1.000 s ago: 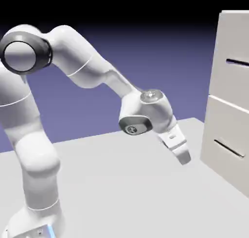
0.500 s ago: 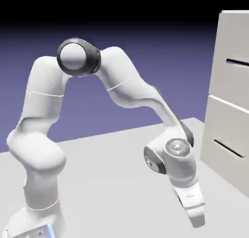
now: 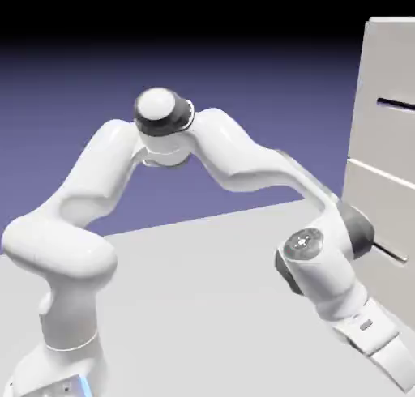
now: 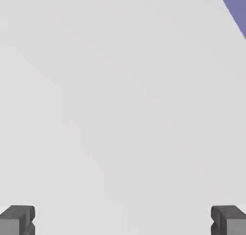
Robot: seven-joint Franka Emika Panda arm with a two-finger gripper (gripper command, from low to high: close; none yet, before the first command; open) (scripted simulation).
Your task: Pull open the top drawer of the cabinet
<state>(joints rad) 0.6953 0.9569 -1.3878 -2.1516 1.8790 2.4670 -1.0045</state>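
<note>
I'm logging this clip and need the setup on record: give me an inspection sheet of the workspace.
Surface: plain pale grey table, no marks seen
Job's things: off-white cabinet at the exterior view's right; top drawer with dark bar handle, shut; lower drawer shut too, its handle partly behind the arm
Clutter: nothing seen
Grippers: one claw, open, fingertips wide apart with nothing between them, low and well below the top handle
Cables: nothing seen
Surroundings: plain backdrop, blue-violet fading to black at the top
</note>
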